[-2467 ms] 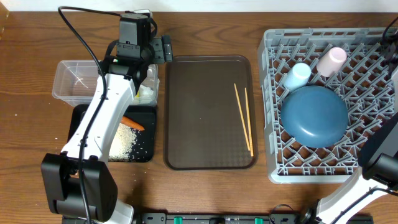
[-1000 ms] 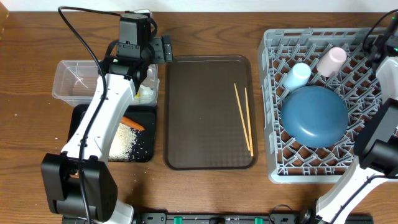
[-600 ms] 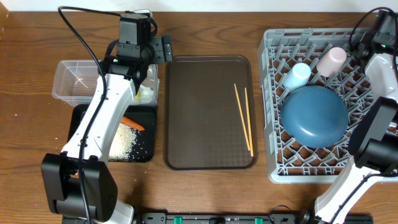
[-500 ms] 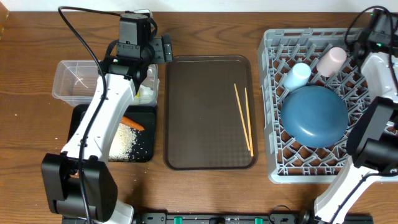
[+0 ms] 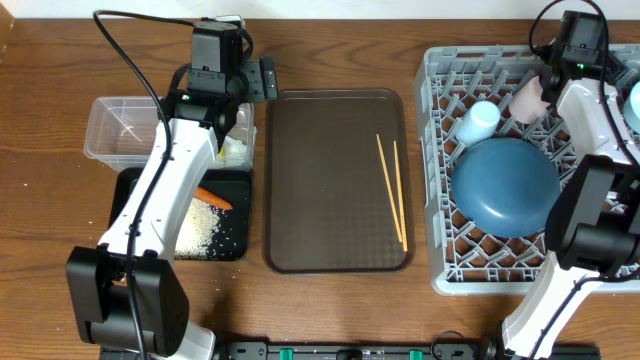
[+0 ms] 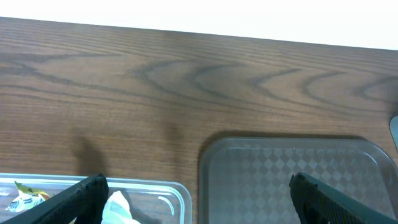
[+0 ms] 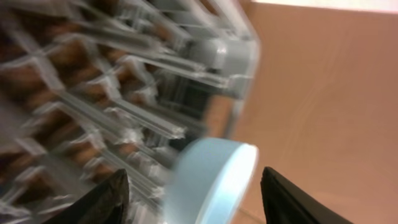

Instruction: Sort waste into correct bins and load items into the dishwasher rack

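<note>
We note the dark blue plate [image 5: 505, 187] in the grey rack [image 5: 432, 230], with the light blue cup [image 5: 478, 122] and pink cup [image 5: 527, 100] just beyond it. Two chopsticks [image 5: 392, 190] lie side by side on the brown tray [image 5: 320, 200]. Carrot [image 5: 212, 197] and rice [image 5: 198, 228] sit in the black tray [image 5: 241, 185]; white paper [image 6: 118, 208] lies in the clear tub [image 5: 115, 135].

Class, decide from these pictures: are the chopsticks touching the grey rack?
Apart. The overhead view shows the chopsticks lying on the brown tray, with its rim and a strip of table between them and the rack.
</note>
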